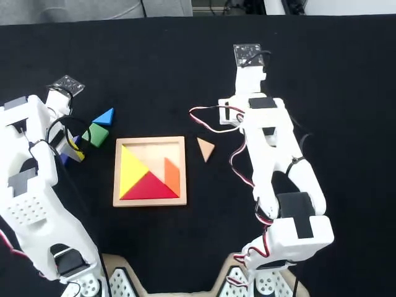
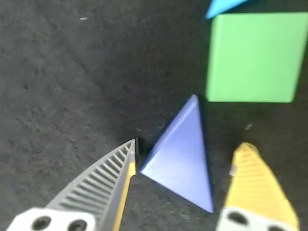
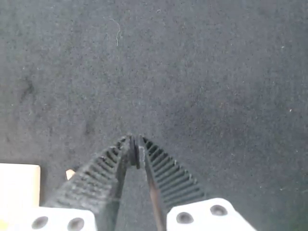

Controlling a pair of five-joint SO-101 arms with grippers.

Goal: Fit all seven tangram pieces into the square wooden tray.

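**Figure.** We found the left pincer (image 2: 188, 146) spread apart, straddling the violet triangle (image 2: 182, 161) just beside the green square (image 2: 252, 57), evidently poised to grip it. The right pincer (image 3: 134, 146) hung with tips together above the black worktop (image 3: 192, 72) (idle, we judged). The tray (image 1: 150, 140) held yellow, red and orange pieces; a tan triangle (image 1: 205, 149) lay just beside it, not yet placed.

Black cloth table (image 1: 154, 68). Square wooden tray (image 1: 150, 140) lies flat near the middle. Tan triangle (image 1: 205, 149) sits just beside the tray's right edge, not touching. Left of the tray is a loose cluster: green square (image 1: 95, 134), blue triangle (image 1: 104, 117) just beside it on the far side, violet triangle (image 2: 180, 156) near the square, small gap between.
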